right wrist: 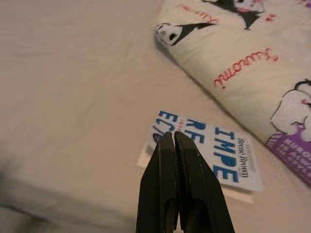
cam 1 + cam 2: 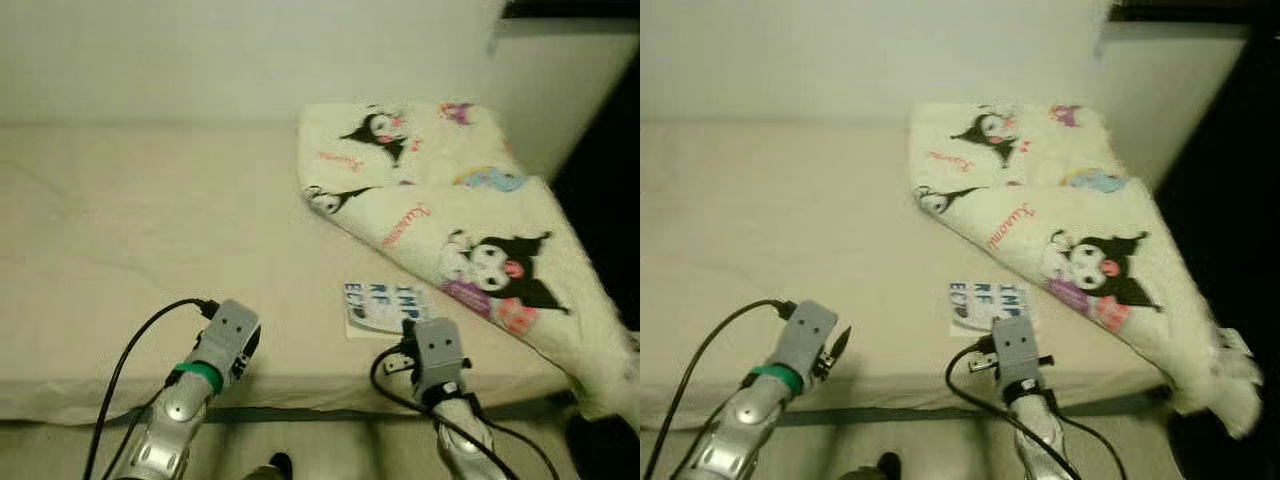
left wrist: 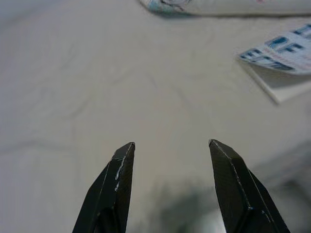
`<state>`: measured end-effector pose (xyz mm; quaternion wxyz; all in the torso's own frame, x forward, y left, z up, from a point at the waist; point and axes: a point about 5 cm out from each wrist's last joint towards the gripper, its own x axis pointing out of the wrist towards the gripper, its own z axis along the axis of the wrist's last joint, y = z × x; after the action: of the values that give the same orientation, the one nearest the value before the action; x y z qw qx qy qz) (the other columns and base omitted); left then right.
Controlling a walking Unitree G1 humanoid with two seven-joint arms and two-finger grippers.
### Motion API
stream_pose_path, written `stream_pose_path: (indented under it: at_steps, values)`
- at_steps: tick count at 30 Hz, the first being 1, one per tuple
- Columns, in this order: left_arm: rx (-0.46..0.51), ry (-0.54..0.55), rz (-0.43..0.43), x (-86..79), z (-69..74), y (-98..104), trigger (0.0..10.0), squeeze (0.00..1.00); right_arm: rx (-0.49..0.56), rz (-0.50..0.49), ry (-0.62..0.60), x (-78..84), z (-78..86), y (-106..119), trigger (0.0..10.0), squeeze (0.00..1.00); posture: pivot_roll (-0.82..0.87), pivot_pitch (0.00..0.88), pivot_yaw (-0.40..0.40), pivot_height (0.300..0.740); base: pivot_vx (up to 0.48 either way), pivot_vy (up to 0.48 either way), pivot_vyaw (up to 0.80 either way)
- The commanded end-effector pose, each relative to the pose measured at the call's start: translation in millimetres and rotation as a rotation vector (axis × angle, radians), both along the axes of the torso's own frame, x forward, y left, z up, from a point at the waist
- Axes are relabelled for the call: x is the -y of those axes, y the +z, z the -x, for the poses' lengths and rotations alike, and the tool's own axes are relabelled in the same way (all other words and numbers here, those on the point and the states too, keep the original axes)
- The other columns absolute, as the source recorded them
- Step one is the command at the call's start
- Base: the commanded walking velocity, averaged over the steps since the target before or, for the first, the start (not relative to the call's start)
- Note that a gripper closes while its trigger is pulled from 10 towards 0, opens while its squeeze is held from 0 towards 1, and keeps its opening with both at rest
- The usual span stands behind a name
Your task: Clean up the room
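Observation:
A white book (image 2: 380, 308) with blue letters lies flat on the bed (image 2: 150, 220), near its front edge. One corner of it is close to a folded cream blanket (image 2: 450, 210) printed with cartoon characters. My right gripper (image 1: 175, 136) is shut and empty, hovering just in front of the book (image 1: 209, 155). My left gripper (image 3: 170, 145) is open over bare sheet at the front of the bed, well to the left of the book (image 3: 282, 48). Both wrists (image 2: 230, 335) sit at the mattress edge.
A pale wall (image 2: 250, 60) backs the bed. To the right of the bed there is a dark gap (image 2: 610, 170). The blanket's end hangs over the front right corner (image 2: 610, 380). Black cables (image 2: 130, 360) trail from both wrists.

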<state>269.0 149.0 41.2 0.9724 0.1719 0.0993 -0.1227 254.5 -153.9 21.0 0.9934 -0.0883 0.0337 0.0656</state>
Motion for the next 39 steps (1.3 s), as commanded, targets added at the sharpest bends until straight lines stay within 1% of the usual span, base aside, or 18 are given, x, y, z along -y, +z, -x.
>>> stream_pose_path:
  at_steps: [1,5,11,17,23,39]
  values:
    - [-0.02,-0.007,-0.011,0.2,1.9,-4.2,10.0,0.0,-0.02,-0.004,-0.017,3.7,2.8,-4.0,10.0,0.0,-0.09,0.047,0.058,0.735,0.0,0.0,0.79]
    - [-0.016,-0.011,-0.011,2.3,0.0,-3.3,10.0,0.0,-0.013,-0.022,-0.036,5.8,0.7,-2.7,10.0,0.0,-0.09,0.041,0.057,0.735,0.0,0.0,0.19]
    - [-0.01,-0.015,-0.016,5.4,-2.9,-2.1,10.0,0.0,-0.016,-0.022,-0.037,6.8,-0.2,-2.8,10.0,0.0,-0.09,0.04,0.056,0.735,0.0,0.0,0.0]
    - [-0.004,-0.041,-0.001,12.5,-4.8,0.1,10.0,0.0,-0.018,-0.019,-0.04,8.1,0.1,-3.3,10.0,0.0,-0.1,0.039,0.059,0.735,0.0,0.0,0.0]
    - [0.01,-0.05,-0.014,13.4,-5.5,1.6,10.0,0.0,-0.018,-0.021,-0.041,8.0,1.1,-3.9,10.0,0.0,-0.1,0.041,0.06,0.735,0.0,0.0,0.0]
    - [0.013,-0.049,-0.012,12.9,-4.9,1.8,10.0,0.0,-0.021,-0.021,-0.041,7.5,2.7,-4.9,10.0,0.0,-0.1,0.043,0.06,0.735,0.0,-0.404,0.0]
